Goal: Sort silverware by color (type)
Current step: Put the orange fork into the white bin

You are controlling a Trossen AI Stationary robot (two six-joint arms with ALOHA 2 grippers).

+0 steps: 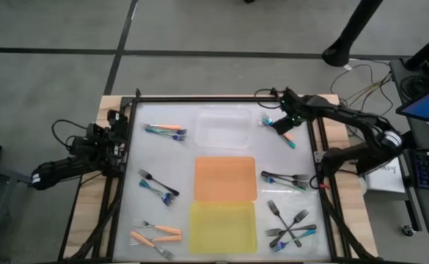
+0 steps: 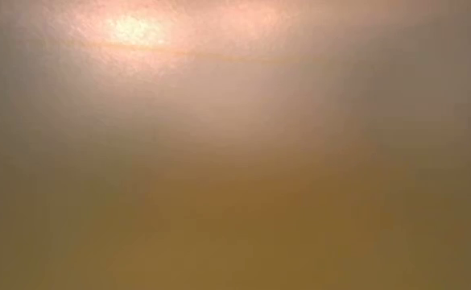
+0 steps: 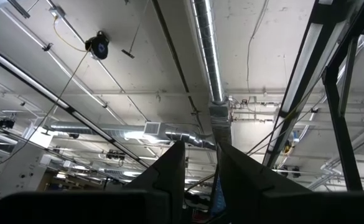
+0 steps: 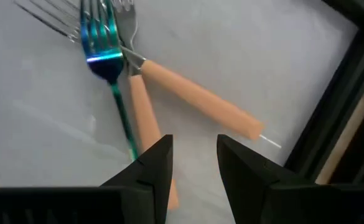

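Note:
Forks lie flat in small heaps on the white table. My right gripper (image 1: 287, 122) is open at the far right, just over a heap of two orange-handled forks (image 4: 197, 93) and one teal fork (image 4: 107, 53). In the right wrist view the gap between its fingers (image 4: 194, 163) holds nothing; one orange handle and the teal handle run beneath one finger (image 4: 154, 165). Other heaps: teal and orange (image 1: 166, 130), black and blue (image 1: 158, 187), orange (image 1: 155, 235), black and teal (image 1: 286, 180), again black (image 1: 289, 226) and teal. My left gripper (image 3: 200, 171) waits at the table's left edge (image 1: 115, 139), pointing at the ceiling, slightly open.
Three flat trays run down the table's middle: clear (image 1: 225, 126) far, orange (image 1: 225, 178) in the middle, yellow (image 1: 223, 227) near. A black frame rail (image 4: 337, 118) borders the table close beside my right gripper. The low view shows only an orange-brown blur.

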